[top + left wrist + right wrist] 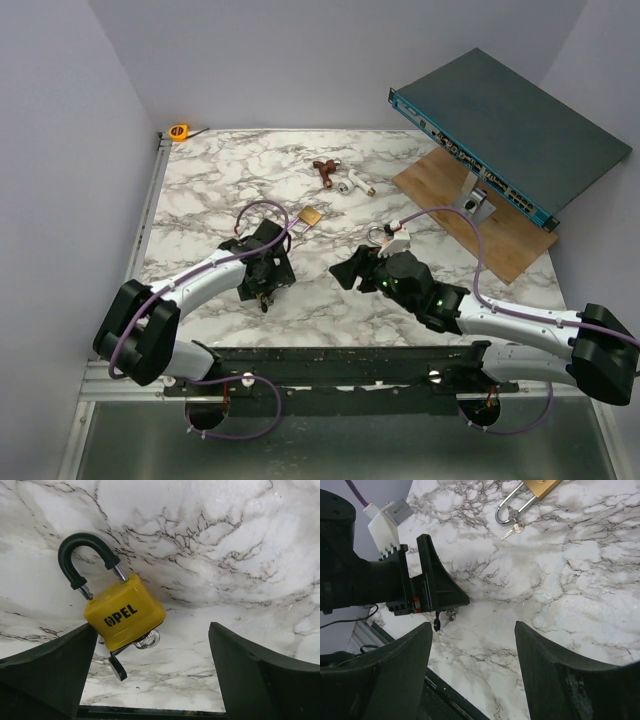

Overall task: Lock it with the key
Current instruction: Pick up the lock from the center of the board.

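Observation:
A small yellow padlock (124,612) with a black shackle (82,555) lies on the marble just ahead of my left gripper (152,647). It rests against the tip of the left finger (55,665). The key (117,669), dark-headed and on a silvery ring (148,640), sticks out of the padlock's underside. The left jaws stand wide apart and grip nothing. My right gripper (472,625) is open and empty a short way to the right. It faces the left gripper (427,580), under which the key (437,625) hangs. In the top view the left gripper (265,283) covers most of the padlock.
A brass padlock (311,216) with its own small keys (512,529) lies farther back. Brown and white fittings (340,178), a white connector (398,235), a teal network switch (510,150) on a wooden board (480,225), and an orange tape measure (179,131) sit toward the rear.

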`<state>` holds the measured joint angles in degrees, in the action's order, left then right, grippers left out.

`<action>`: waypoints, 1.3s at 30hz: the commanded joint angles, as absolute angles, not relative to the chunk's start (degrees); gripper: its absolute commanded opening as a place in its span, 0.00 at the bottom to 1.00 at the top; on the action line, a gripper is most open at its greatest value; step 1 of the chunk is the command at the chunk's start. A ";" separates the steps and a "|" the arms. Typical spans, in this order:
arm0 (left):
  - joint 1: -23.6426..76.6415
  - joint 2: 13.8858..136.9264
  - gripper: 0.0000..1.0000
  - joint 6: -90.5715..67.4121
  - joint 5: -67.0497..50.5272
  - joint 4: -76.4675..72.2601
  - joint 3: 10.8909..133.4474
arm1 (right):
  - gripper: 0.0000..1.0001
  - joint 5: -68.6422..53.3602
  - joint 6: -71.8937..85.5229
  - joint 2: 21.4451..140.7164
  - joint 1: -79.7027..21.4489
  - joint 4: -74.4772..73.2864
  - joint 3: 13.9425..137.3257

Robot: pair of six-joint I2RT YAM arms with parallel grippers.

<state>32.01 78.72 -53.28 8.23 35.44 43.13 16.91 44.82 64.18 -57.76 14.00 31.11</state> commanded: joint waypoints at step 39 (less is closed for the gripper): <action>27.22 84.52 0.45 -73.36 11.49 37.04 44.46 | 0.69 14.85 45.84 66.01 -58.01 11.88 31.24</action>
<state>27.11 82.24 -73.38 11.35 37.91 43.92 15.53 45.21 66.96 -57.76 13.28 31.14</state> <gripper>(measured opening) 0.506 0.693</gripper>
